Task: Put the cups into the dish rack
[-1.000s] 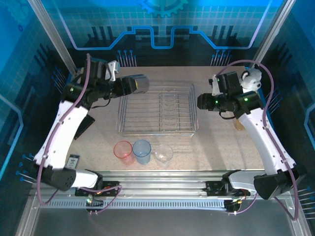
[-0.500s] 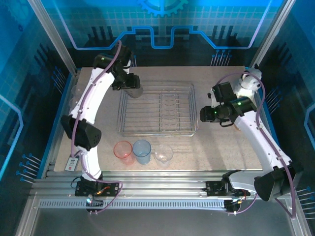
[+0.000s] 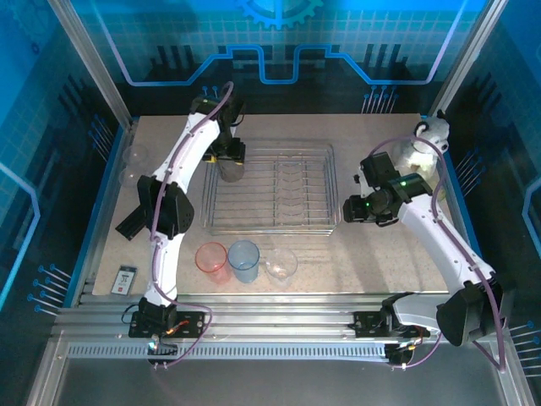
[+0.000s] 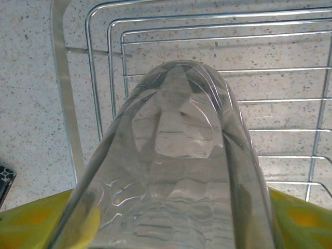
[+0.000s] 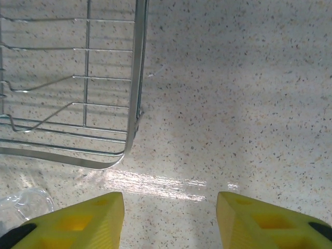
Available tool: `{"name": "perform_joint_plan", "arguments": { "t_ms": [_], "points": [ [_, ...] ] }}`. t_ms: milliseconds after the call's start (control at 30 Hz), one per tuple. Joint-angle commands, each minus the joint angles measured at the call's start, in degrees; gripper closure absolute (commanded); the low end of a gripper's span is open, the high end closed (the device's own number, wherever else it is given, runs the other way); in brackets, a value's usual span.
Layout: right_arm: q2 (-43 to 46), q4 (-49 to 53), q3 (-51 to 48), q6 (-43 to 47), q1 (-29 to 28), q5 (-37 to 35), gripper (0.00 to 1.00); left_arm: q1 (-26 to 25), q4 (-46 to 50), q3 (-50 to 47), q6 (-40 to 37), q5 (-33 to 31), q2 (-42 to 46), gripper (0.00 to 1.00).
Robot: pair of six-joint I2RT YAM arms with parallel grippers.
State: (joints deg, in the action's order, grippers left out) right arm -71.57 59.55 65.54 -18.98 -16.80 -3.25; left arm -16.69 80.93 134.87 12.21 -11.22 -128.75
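The silver wire dish rack (image 3: 269,222) lies mid-table with nothing in it. My left gripper (image 3: 230,155) is shut on a smoky grey cup (image 3: 228,170) over the rack's back-left corner. In the left wrist view, that grey cup (image 4: 176,155) sits between the yellow fingers (image 4: 31,223) above the rack wires (image 4: 104,52). My right gripper (image 3: 350,207) hangs open just right of the rack's near-right corner (image 5: 136,78), with bare table between its fingertips (image 5: 78,220). A pink-red cup (image 3: 211,257), a pale blue cup (image 3: 243,258) and a clear cup (image 3: 281,264) stand in front of the rack.
Two clear cups (image 3: 133,156) sit by the table's left edge. A grey-white plush animal (image 3: 434,132) is at the back right behind the right arm. A small black card (image 3: 125,279) lies at the near left. The clear cup's rim (image 5: 26,202) shows left of the right fingers.
The left arm has lowered the grey cup over the rack's back-left corner. The right gripper has moved nearer and lower, beside the rack's near-right corner.
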Motion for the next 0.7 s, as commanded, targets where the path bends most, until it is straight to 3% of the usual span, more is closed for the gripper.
{"name": "perform_joint_plan", "arguments": {
  "t_ms": [0, 567, 667],
  "points": [
    [1.4, 1.4, -1.4, 0.2, 0.6, 0.6, 0.50, -0.3, 0.9, 2.6, -1.8, -1.7, -1.8, 0.96],
    [-0.3, 3.3, -2.1, -0.7, 0.2, -0.6, 0.50, 3.7, -0.5, 5.1, -0.2, 1.0, -8.8, 0.96],
    [-0.3, 3.4, -2.1, -0.9, -0.2, -0.6, 0.50, 4.0, -0.8, 5.1, -0.4, 0.7, -9.0, 0.89]
  ]
}}
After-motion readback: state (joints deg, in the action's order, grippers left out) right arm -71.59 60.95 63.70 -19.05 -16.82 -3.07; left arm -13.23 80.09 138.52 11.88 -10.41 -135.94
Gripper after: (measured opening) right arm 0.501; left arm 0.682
